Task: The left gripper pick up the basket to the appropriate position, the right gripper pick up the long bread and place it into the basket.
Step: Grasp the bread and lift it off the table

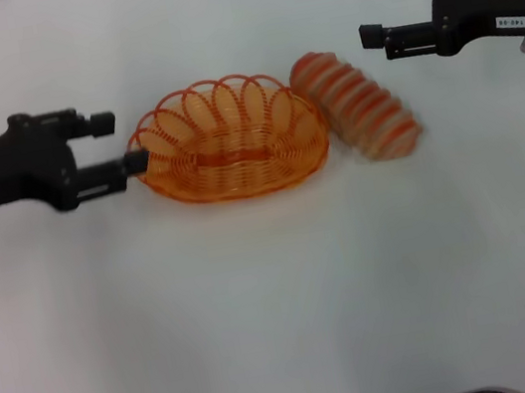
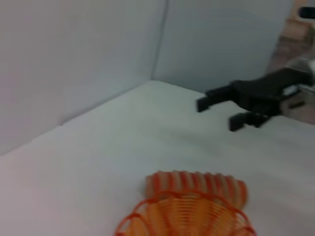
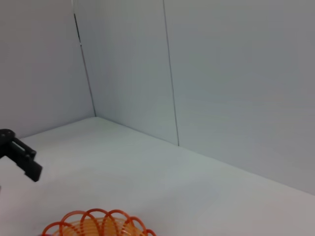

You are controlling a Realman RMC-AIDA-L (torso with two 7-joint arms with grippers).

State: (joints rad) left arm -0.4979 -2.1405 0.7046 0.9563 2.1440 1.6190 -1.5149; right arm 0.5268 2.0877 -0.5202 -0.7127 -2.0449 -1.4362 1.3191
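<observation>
In the left wrist view the basket (image 2: 187, 219) was cut off by the frame's edge and hid the lower part of the bread (image 2: 197, 184). The right wrist view showed only the basket's rim arches.

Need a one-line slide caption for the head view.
Left gripper at the empty basket's rim; bread beside it, right gripper open above.

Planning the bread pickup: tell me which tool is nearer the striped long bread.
Right. The right tool hangs open just beyond the striped orange-and-cream long bread, not touching. The left tool is across the orange wire basket, at its far rim.
</observation>
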